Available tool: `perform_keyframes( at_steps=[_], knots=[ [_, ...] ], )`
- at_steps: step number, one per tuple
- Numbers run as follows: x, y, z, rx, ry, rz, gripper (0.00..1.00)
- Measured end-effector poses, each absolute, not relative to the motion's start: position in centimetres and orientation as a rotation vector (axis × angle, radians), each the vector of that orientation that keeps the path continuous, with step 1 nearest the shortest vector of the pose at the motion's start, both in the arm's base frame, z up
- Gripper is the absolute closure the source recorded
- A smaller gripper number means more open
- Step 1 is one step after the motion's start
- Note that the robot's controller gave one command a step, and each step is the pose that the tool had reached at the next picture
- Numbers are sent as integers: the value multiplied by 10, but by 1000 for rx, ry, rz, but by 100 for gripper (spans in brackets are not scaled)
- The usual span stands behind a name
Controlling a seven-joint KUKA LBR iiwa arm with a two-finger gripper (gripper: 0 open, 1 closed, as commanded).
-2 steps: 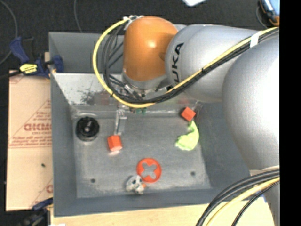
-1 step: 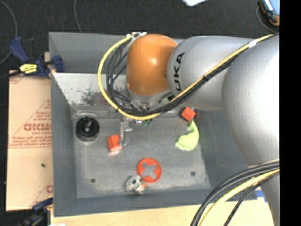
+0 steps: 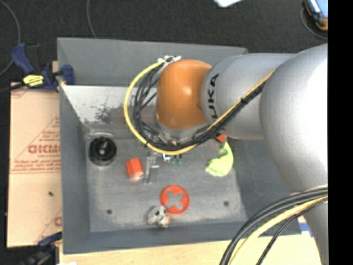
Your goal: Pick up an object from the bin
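Observation:
My gripper [image 3: 149, 173] reaches down under the orange wrist cover to the middle of the bin floor. A small orange block [image 3: 133, 168] lies right against its left side; whether they touch I cannot tell. Just in front, toward the near wall, lies a flat orange-red ring with a cross in it [image 3: 175, 199]. A small white and grey thing [image 3: 159, 216] rests beside that ring at the near wall.
A black round knob-like thing [image 3: 102, 150] sits at the left of the bin. A yellow-green soft thing [image 3: 220, 163] lies at the right, with a small red piece [image 3: 222, 138] just behind it. The arm and its cables cover the back middle of the bin.

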State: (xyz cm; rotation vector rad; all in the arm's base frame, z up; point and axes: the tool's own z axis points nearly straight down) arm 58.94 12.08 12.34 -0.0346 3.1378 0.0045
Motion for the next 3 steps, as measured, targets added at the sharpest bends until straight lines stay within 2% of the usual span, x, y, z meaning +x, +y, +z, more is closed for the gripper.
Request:
perform_keyframes(
  at_steps=[1,2,3],
  knots=[
    [588,120,122,57,3137,4,0],
    [573,84,71,-121,3133,4,0],
    [568,102,70,189,3131,5,0]
  ],
)
